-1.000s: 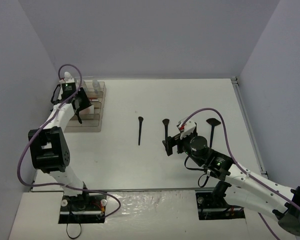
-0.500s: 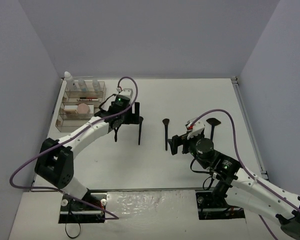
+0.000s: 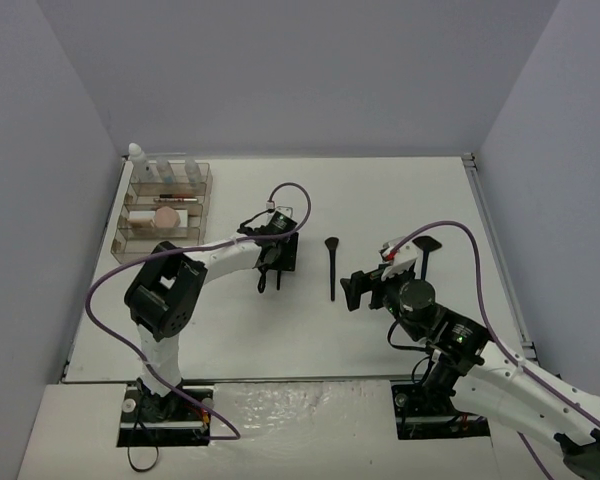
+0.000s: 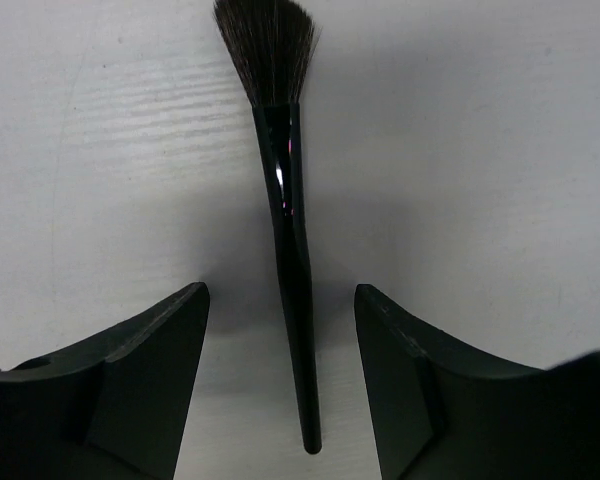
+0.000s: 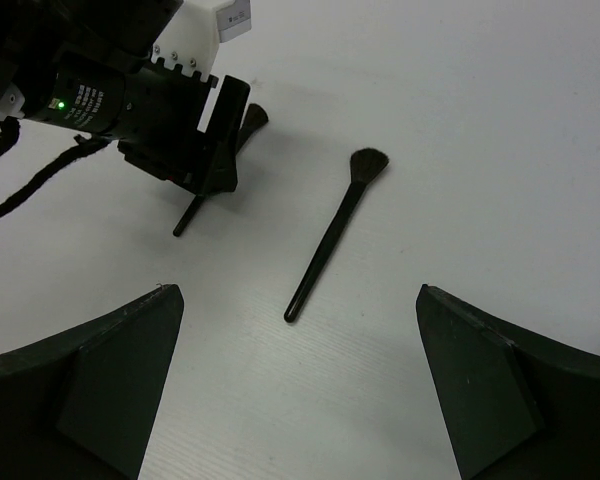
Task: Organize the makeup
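A black brush (image 4: 285, 250) lies flat on the white table (image 3: 380, 190), bristles pointing away from the left wrist. The left gripper (image 4: 280, 292) straddles its handle, jaws partly apart and touching nothing. From overhead the gripper hides most of this brush. The right gripper (image 5: 300, 295) gapes wide above a second brush (image 5: 330, 235).

Black brush (image 4: 292, 300), dark-brown bristles; white table (image 3: 380, 190); purple cable (image 3: 445, 222); smoky-clear organizer (image 3: 206, 215).
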